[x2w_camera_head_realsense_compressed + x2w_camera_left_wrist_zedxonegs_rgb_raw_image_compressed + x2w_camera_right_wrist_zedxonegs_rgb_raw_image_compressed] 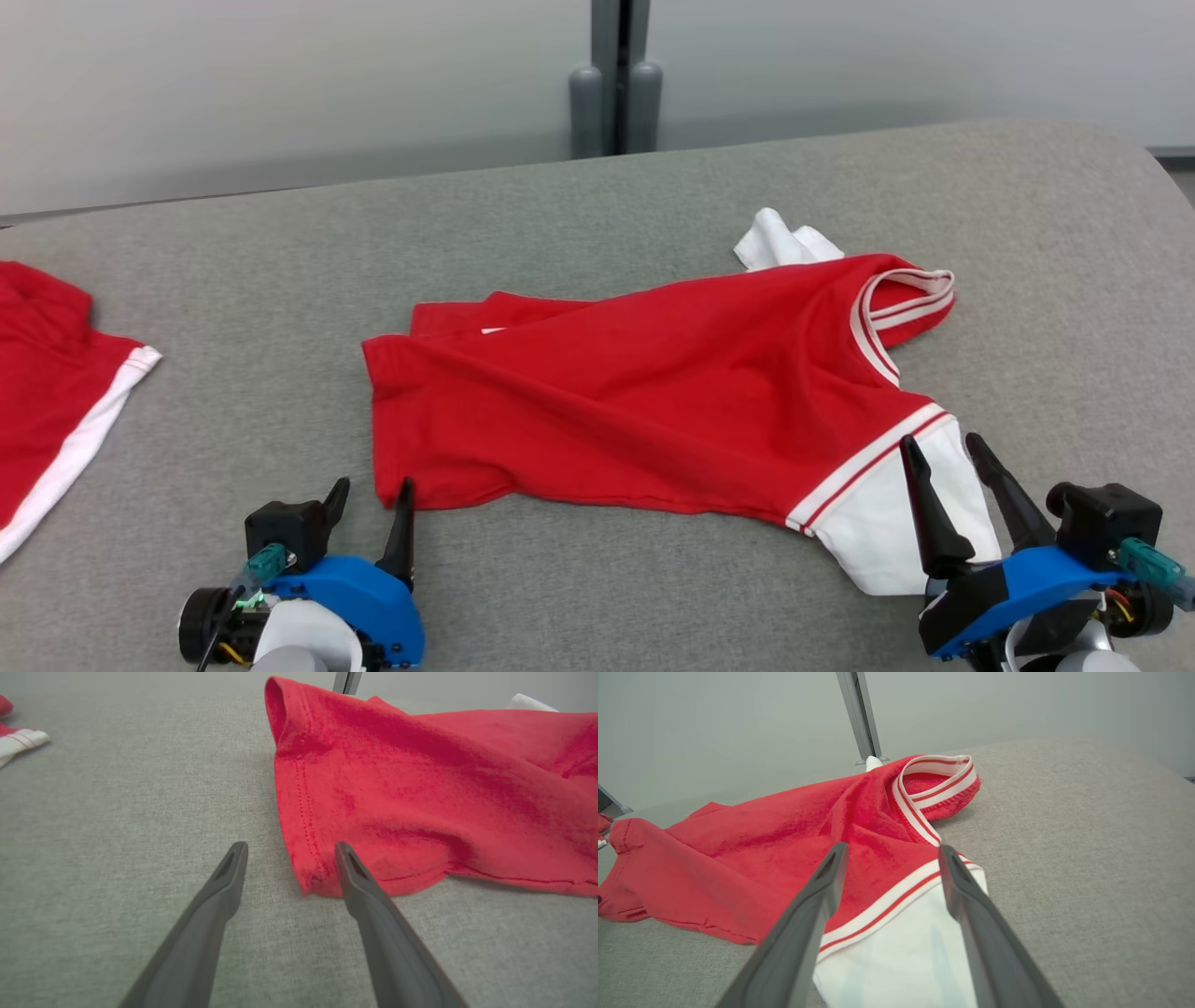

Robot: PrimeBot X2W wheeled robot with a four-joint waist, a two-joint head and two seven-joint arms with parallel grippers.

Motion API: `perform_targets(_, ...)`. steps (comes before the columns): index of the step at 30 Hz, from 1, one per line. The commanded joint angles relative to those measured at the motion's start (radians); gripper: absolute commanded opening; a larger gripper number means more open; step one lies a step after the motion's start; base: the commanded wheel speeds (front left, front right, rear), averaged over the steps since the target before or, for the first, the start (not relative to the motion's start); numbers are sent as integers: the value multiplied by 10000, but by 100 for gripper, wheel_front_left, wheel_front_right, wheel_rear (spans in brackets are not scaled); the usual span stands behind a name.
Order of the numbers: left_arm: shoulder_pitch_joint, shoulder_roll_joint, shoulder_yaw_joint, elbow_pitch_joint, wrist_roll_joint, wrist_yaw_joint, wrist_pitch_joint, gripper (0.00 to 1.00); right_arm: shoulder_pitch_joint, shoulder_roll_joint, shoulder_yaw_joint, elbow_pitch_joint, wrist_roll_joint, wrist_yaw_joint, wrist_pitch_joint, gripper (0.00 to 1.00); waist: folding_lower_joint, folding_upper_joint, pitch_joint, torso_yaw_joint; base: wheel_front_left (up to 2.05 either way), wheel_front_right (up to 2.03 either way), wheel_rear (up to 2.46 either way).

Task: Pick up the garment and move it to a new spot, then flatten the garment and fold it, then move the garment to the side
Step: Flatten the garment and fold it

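Note:
The garment (653,392) is a red T-shirt with white sleeves and a striped collar, lying rumpled across the middle of the grey table. Its hem corner (317,877) sits just ahead of my left gripper (372,495), which is open and empty at the lower left. One left fingertip (345,854) overlaps that corner's edge. At the lower right my right gripper (941,450) stands open above the white sleeve (896,961), one finger on each side of the red and white band (887,903). The collar (934,781) lies beyond it.
A second red and white garment (47,392) lies at the table's left edge. The grey padded table (280,280) ends at a pale wall with a grey post (616,84) behind. Bare surface shows on the right.

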Motion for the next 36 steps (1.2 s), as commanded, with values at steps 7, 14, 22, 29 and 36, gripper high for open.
perform_targets(7,-318,3,-31,816,-219,-18,493,100,-68,3,-188,538,243,1,38,100,-1,0,382,-343,0,0,0)
perform_targets(14,-377,-152,-455,1204,-315,-507,921,0,161,1,-1167,1398,142,1,556,100,-1,0,478,-351,0,0,0)
perform_targets(22,-79,-278,-648,1158,-411,-617,836,0,287,8,-1275,2508,107,1,1435,100,-1,0,495,-181,0,0,0)
perform_targets(29,-58,-223,-542,983,-537,-610,493,0,211,114,-637,2587,228,40,1763,0,-1,0,422,-119,0,0,0)
perform_targets(36,-119,-381,-16,-163,-1189,-778,-262,0,73,-17,-1012,636,391,3,1384,0,-1,0,-23,-157,0,0,0)
